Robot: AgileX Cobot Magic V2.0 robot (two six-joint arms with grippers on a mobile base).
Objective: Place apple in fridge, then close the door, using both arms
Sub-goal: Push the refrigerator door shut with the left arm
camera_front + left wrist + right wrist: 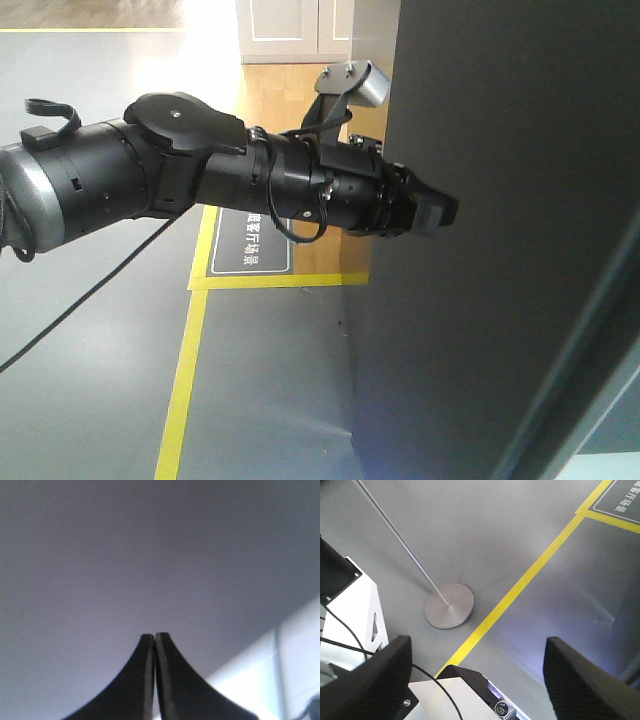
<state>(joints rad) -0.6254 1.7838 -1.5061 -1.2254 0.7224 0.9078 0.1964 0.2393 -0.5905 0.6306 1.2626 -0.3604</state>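
Note:
The door [500, 150] is a flat dark grey panel filling the right of the front view. My left arm [200, 170] reaches across from the left, and my left gripper [440, 212] is shut and empty with its tips against the door's outer face. In the left wrist view the closed fingertips [154, 636] sit right at the grey door surface [150, 555]. My right gripper [477, 645] is open and empty, pointing down at the floor. The apple and the fridge's white inside are out of view.
A yellow floor line [185, 380] and a dark floor sign [250, 245] lie left of the door. A metal pole on a round base [449, 605] stands on the grey floor by the robot's white base [355, 615]. White cabinet doors [295, 30] stand at the back.

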